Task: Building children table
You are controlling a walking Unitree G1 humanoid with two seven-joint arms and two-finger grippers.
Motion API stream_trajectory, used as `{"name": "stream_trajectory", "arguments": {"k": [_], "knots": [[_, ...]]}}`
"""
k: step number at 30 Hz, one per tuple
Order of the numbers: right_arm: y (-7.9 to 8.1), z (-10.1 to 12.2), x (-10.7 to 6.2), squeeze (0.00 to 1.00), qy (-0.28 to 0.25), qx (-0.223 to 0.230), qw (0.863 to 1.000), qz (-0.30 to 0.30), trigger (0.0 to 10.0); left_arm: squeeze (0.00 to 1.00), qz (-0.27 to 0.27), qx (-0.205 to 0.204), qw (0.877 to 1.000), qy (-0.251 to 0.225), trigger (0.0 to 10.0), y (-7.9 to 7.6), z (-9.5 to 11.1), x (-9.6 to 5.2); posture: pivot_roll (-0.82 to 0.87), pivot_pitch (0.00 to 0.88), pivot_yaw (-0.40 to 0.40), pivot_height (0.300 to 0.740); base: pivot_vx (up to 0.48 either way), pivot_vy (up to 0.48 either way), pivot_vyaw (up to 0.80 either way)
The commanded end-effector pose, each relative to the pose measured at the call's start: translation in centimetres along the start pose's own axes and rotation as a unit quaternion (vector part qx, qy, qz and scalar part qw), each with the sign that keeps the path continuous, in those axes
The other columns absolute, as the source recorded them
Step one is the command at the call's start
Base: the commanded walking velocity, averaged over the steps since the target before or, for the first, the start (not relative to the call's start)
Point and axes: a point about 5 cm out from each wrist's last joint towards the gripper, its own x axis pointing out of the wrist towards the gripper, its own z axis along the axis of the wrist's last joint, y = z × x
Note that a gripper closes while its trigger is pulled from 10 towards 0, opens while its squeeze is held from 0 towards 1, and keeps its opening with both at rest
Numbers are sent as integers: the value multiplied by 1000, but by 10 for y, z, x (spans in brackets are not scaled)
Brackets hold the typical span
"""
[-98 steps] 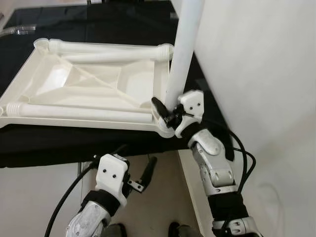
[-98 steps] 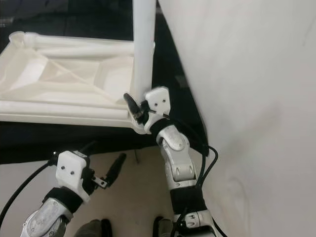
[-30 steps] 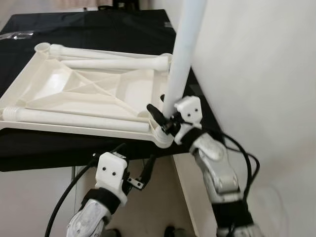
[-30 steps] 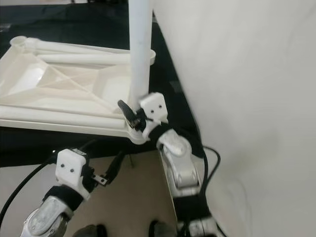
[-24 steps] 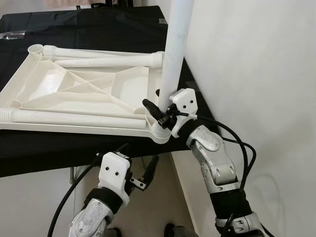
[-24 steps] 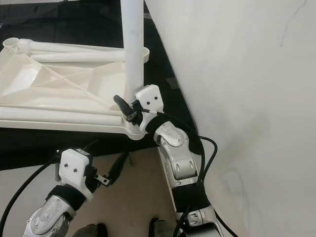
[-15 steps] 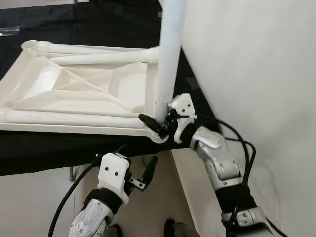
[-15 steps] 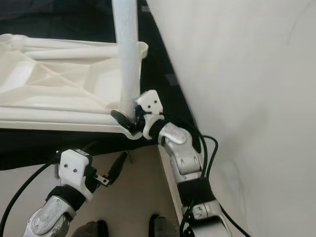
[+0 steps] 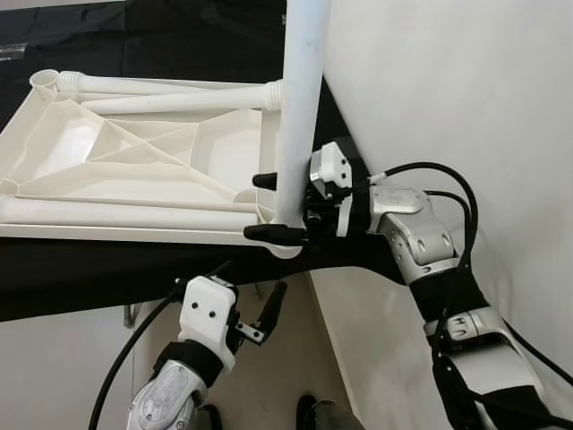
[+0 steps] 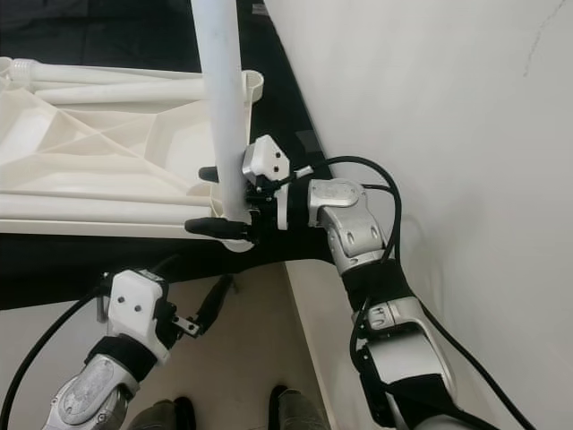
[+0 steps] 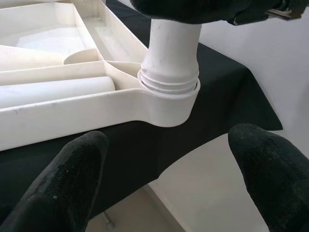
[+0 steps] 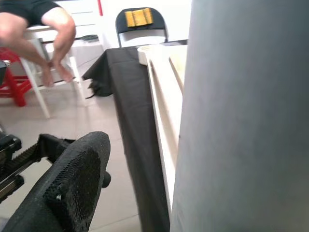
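At the centre of the left eye frame, a white leg (image 9: pixel 300 98) stands upright, its threaded base seated in the near right corner socket (image 11: pixel 169 99) of an upturned white tabletop (image 9: pixel 134 166). That tabletop lies on a table draped in black cloth (image 9: pixel 107 269), filling the upper left of the frame, with its ribbed underside facing up.

The right end effector (image 9: pixel 279 208) reaches in from the right, level with the base of the leg, and is open around the leg: 1 black finger (image 9: pixel 273 234) lies along the near side, the other (image 9: pixel 265 180) on the far side, with the leg between them. Its silver arm (image 9: pixel 416 242) bends down toward the lower right, trailed by black cables, close to a white wall (image 9: pixel 448 107) that takes the right half of the frame.

3 more legs lie flat in the tabletop: 2 along its far edge (image 9: pixel 170 100) and 1 along its near edge (image 9: pixel 125 213). A further open socket (image 9: pixel 43 79) shows at the far left corner.

The left end effector (image 9: pixel 246 305) hangs lower centre, below the table edge and over the pale floor, released and grasping nothing; in its wrist view the 2 black fingertips (image 11: pixel 72 169) stand well apart, framing the socket from below.

In the right wrist view, a person's bare feet (image 12: pixel 50 72) and a chair (image 12: pixel 140 21) appear beyond the table.
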Motion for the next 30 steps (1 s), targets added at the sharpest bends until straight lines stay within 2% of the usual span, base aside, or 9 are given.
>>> {"name": "stream_trajectory", "arguments": {"k": [1, 11, 12, 14, 15, 16, 17, 24, 30], "knots": [[-1, 1, 0, 0, 3, -2, 999, 34, 10000, 0, 2, -5, 1000, 9, 10000, -2, -3, -3, 98, 243, -70, 740, 0, 0, 0], [-7, 3, -6, 0, 8, -1, 998, 62, 10000, 0, 1, -4, 1000, 10, 10000, -1, -4, -3, 107, 243, -66, 740, 0, 0, 0], [-8, 2, -8, 0, 12, 0, 997, 72, 8431, 0, 0, -4, 1000, 11, 10000, -1, -4, -3, 107, 243, -64, 740, 0, 0, 0], [-8, 2, -9, 0, 15, 0, 997, 77, 7725, 0, 0, -3, 1000, 11, 10000, -1, -4, -3, 107, 243, -64, 740, 0, 0, 0], [-9, 1, -10, 0, 18, -1, 997, 78, 2863, 0, -1, -3, 1000, 11, 10000, -1, -4, -3, 104, 244, -64, 740, 0, 0, 0], [-9, 1, -10, 0, 18, -1, 997, 78, 2863, 0, -1, -3, 1000, 11, 10000, -1, -4, -3, 104, 244, -64, 740, 0, 0, 0], [-9, 1, -11, 0, 19, -2, 997, 78, 0, 0, -1, -4, 1000, 11, 10000, -1, -4, -3, 104, 244, -63, 740, 0, 0, 0], [-11, -5, -12, 0, 14, -1, 999, 52, 0, 0, -2, -5, 1000, 10, 10000, -2, -3, -3, 101, 245, -63, 740, 0, 0, 0], [-13, -26, -24, 0, 3, 11, 988, -152, 0, 0, -2, -7, 1000, 10, 10000, -2, -3, -4, 81, 256, -68, 740, 0, 0, 0]]}}
